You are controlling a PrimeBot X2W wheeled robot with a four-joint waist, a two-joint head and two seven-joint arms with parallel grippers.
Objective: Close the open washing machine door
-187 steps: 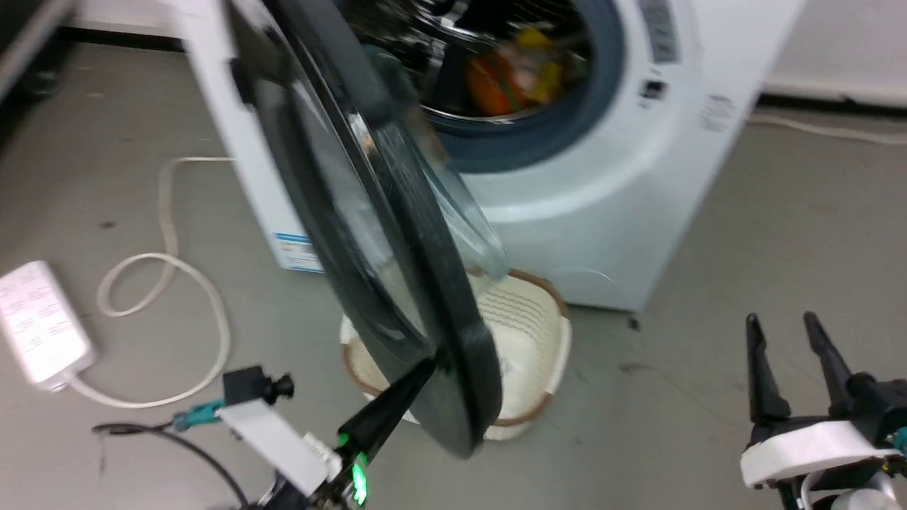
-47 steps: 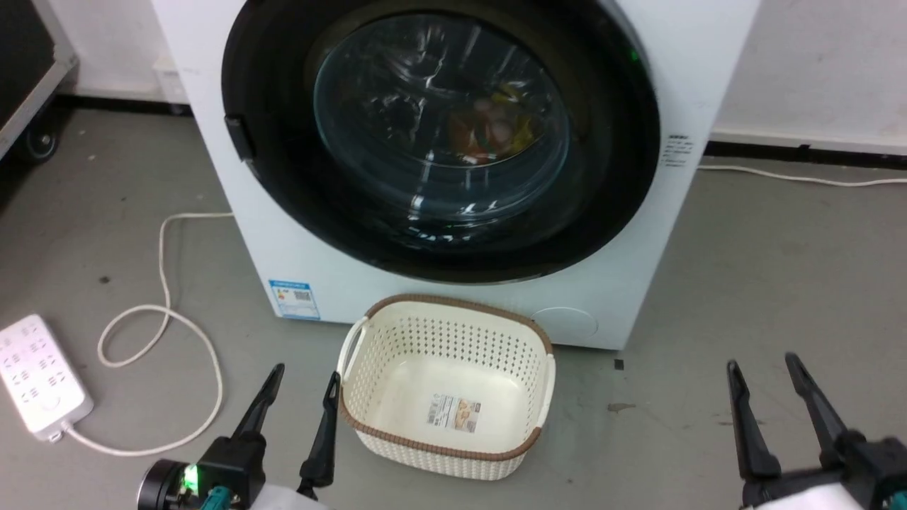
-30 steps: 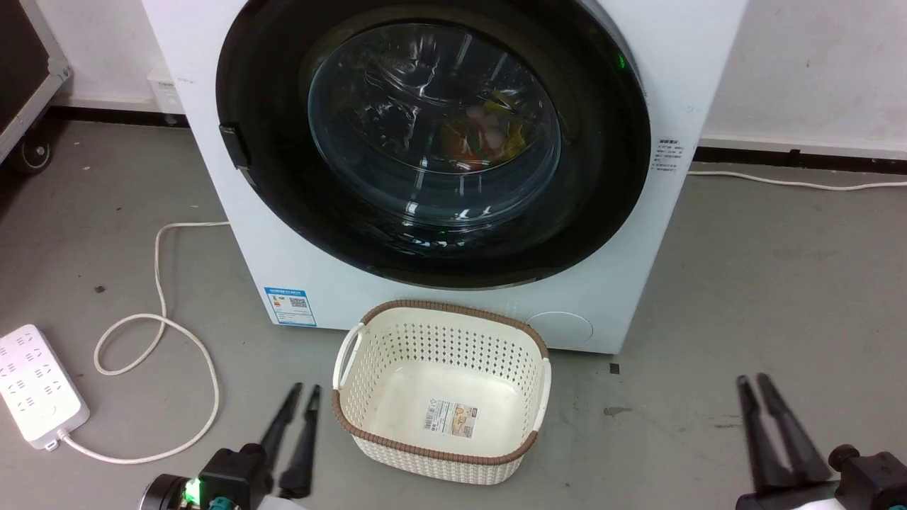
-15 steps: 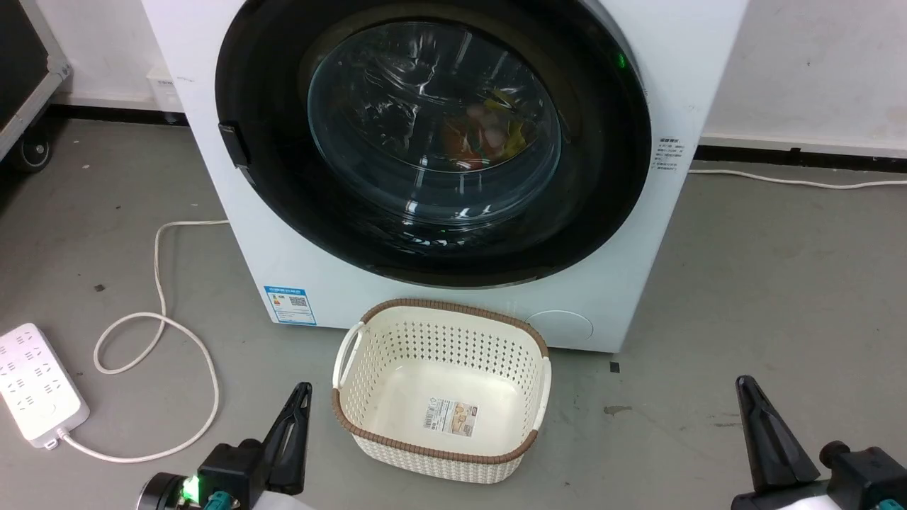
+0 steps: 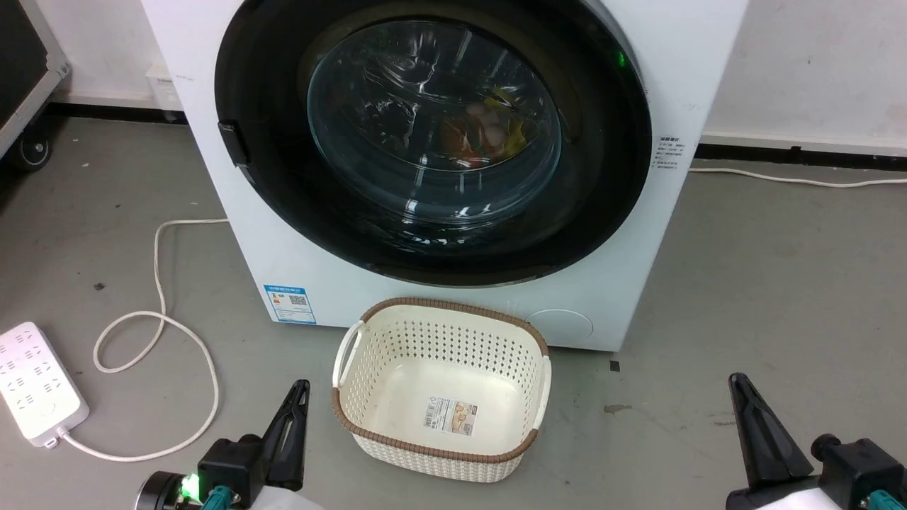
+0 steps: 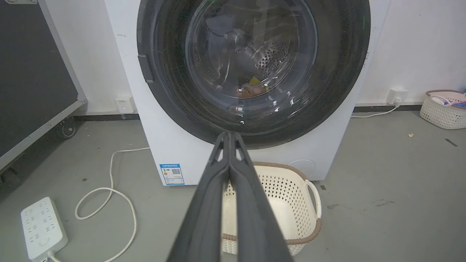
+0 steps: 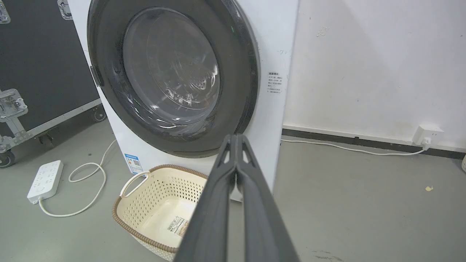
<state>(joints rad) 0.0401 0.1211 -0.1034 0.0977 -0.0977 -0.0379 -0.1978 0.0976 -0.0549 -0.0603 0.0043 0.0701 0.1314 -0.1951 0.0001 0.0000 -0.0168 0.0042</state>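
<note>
Closure looks complete: the large round glossy black washing machine door point(image 5: 432, 142) sits flush on the far white washer point(image 5: 340, 283), so left gripper point(image 5: 300, 391) and right gripper point(image 5: 738, 386), both pinched empty, needn't push.

One washing machine point(image 5: 623, 283), one washing machine door point(image 5: 432, 134), two baskets point(image 6: 280, 185) point(image 6: 442, 111), one power strip point(image 5: 35, 382), two end effectors point(image 5: 297, 397) point(image 5: 740, 389)

A cream basket point(image 5: 425, 459) with a brown rim stands on the grey floor point(image 5: 765, 269), with only a label point(image 5: 451, 415) on its bottom. Left of it a white cord point(image 5: 156, 265) loops to a power strip point(image 5: 39, 382). A black case point(image 6: 32, 65) on castors stands farther left, and a second basket point(image 6: 441, 112) sits by the wall.
</note>
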